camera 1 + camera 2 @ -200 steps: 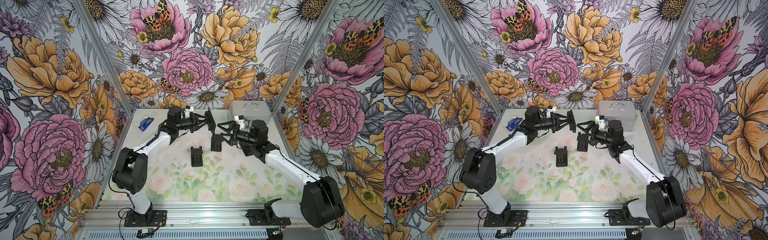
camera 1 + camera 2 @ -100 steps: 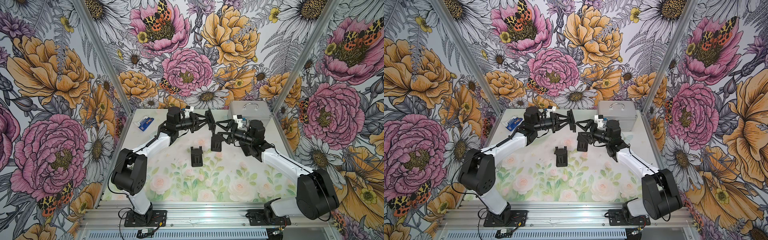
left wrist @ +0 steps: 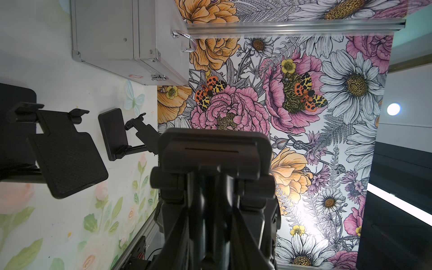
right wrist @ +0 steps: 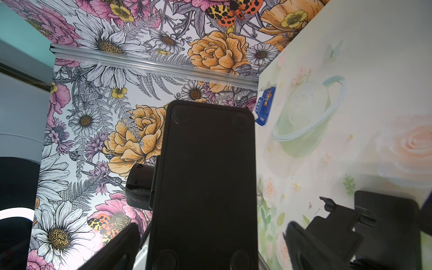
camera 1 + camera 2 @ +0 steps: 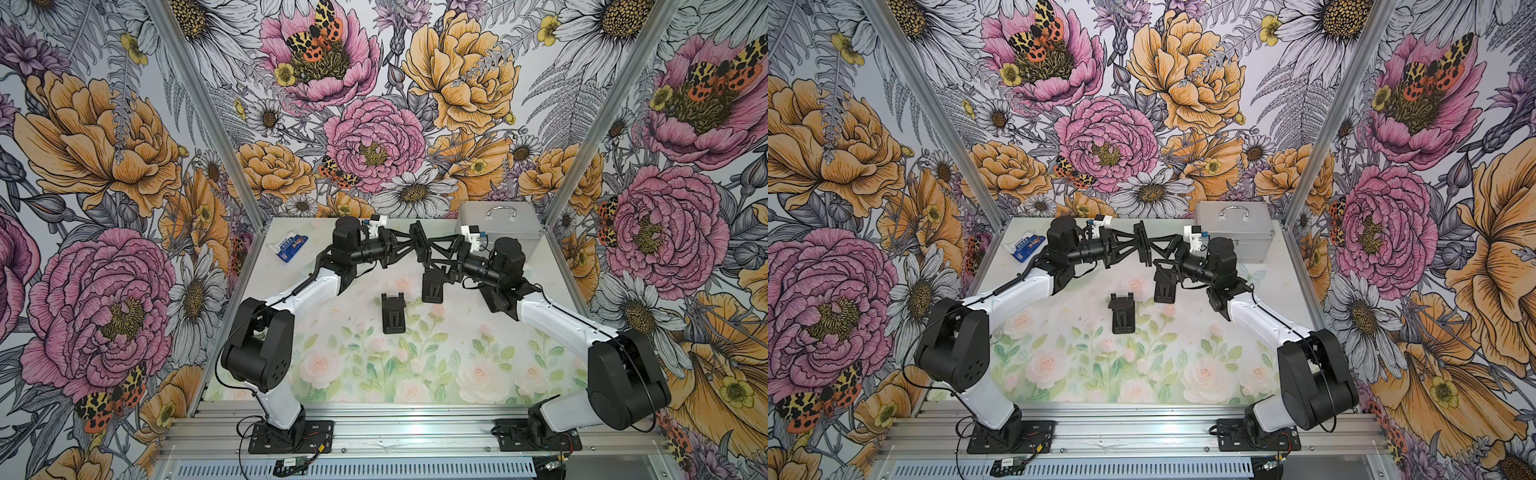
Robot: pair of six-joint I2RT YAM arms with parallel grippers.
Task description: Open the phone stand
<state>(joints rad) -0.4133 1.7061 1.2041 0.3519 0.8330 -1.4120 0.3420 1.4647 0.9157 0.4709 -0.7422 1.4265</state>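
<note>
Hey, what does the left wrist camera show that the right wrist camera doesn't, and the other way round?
Only the left wrist view shows the silver case with its handle, plus the phone stand's hinged side. Only the right wrist view shows the blue packet, the stand's flat underside with round feet, and the open right gripper flanking it. Both show that lifted phone stand and a spare black stand on the floral table.

In both top views the arms rise from the bottom edge and bend inward, meeting near frame centre. The left hand (image 5: 409,240) pinches a phone stand (image 4: 205,177) aloft. The right hand (image 5: 430,254) faces it, jaws spread wide on either side, clear of it.
</note>
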